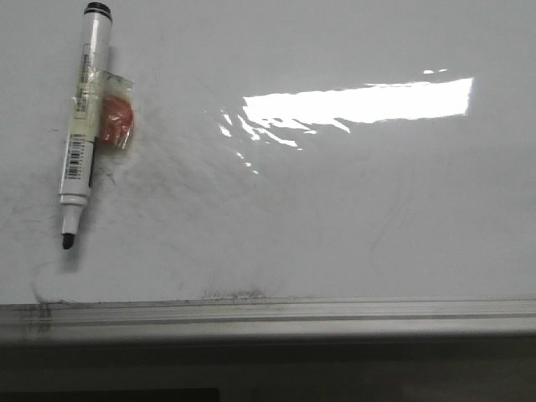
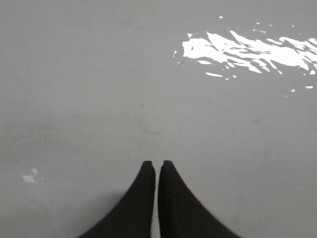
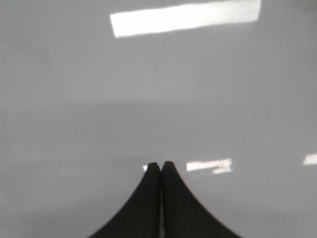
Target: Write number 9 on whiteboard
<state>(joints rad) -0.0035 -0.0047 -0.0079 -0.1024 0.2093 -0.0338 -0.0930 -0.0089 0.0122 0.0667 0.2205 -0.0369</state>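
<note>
The whiteboard [image 1: 335,218] fills the front view, glossy white with faint grey smudges, a bright glare patch and a silver rail [image 1: 276,314] along its near edge. No drawn number 9 shows on it. A white marker [image 1: 84,121] with its black tip uncapped lies at the far left, tip toward the rail, with an orange piece in clear tape [image 1: 115,117] stuck to its side. Neither gripper shows in the front view. My left gripper [image 2: 155,163] is shut and empty over bare board. My right gripper [image 3: 160,164] is shut and empty over bare board.
Dark smudges sit by the rail [image 1: 239,295] and at the lower left corner [image 1: 38,310]. Below the rail is a dark strip [image 1: 268,368]. The board also shows in the left wrist view [image 2: 99,74] and the right wrist view [image 3: 223,99].
</note>
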